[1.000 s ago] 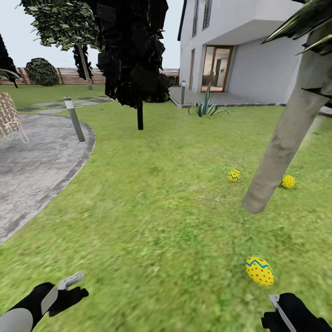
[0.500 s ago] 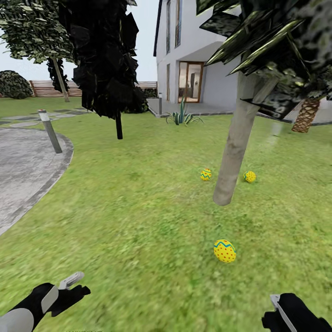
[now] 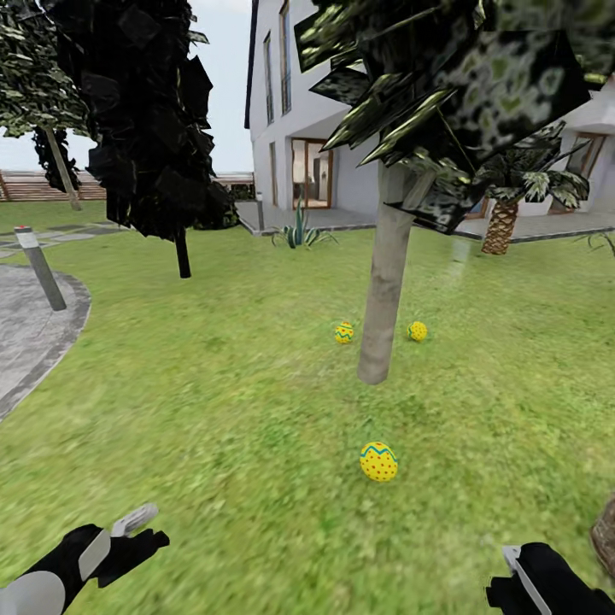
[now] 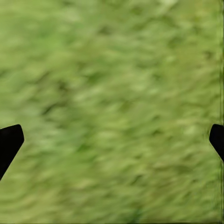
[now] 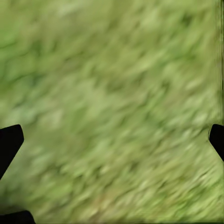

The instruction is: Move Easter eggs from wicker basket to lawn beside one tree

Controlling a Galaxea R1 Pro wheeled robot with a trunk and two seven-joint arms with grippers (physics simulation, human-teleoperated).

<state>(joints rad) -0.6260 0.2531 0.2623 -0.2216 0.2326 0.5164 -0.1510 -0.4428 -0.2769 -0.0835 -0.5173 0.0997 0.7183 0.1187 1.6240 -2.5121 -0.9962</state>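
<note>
Head view: three eggs lie on the lawn [image 3: 256,401] round one pale tree [image 3: 382,290]: nearest egg [image 3: 378,461] just before the trunk, zigzag egg [image 3: 343,332] and dotted egg [image 3: 417,330] either side behind it. Basket [image 3: 606,535] rim peeks at frame's right edge, contents hidden. Left gripper [image 4: 112,135] & right gripper [image 5: 112,140] spread wide, holding nothing. Task looks far from done.

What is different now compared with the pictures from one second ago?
Only the camera turned right: everything slid left in the head view, and a wicker basket edge entered at the right. The three eggs stay beside the tree. Both tools, left and right, stay open and empty.
</note>
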